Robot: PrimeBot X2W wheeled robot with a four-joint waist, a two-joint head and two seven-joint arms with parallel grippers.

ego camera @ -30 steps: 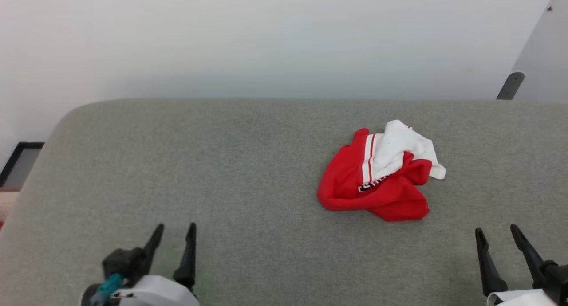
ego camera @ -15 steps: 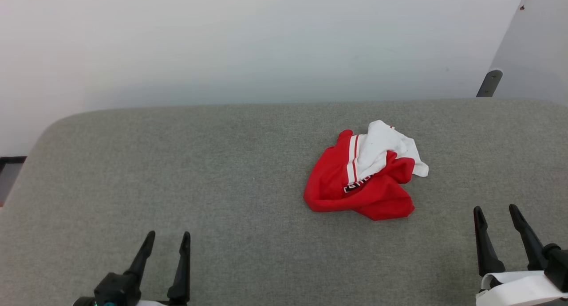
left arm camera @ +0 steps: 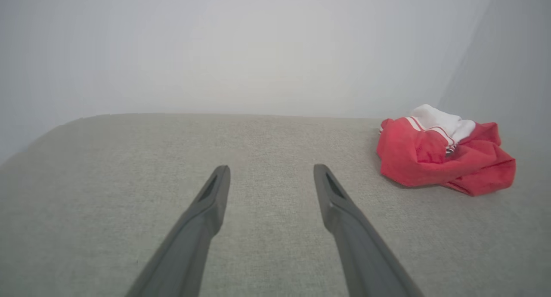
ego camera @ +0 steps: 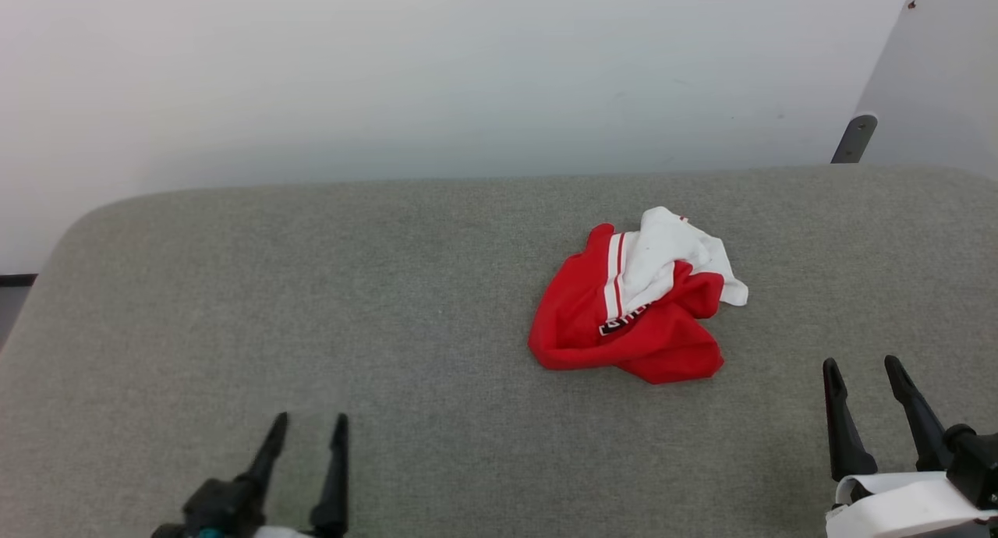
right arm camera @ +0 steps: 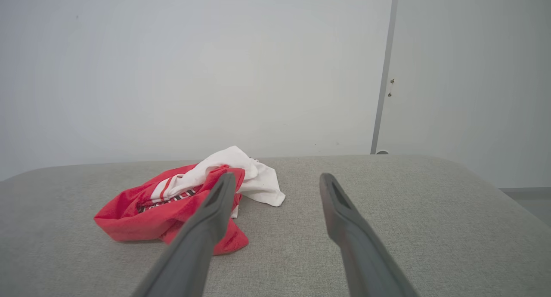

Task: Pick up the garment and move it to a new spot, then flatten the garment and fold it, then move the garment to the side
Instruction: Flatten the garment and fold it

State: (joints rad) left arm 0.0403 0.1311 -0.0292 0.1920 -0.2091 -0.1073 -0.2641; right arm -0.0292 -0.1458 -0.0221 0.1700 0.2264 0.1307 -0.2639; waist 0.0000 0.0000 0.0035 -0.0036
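The shirt (ego camera: 631, 312) is lying crumpled right of centre in the head view, a white sleeve bunching atop the red, touching just the pad (ego camera: 312, 288). The left gripper (ego camera: 310, 419) is hovering at the lower left, fingers spread and empty, well apart from the shirt, bare grey cloth stretching between them. The right gripper (ego camera: 861, 361) is hovering at the lower right, fingers likewise spread and empty, near the shirt's lower right edge. The pad is spreading across the lower half, grey, woven, with rounded corners. A white wall (ego camera: 390, 70) is rising behind it; a pale panel (ego camera: 936, 78) carrying a dark bracket (ego camera: 854, 136) is standing at the upper right.
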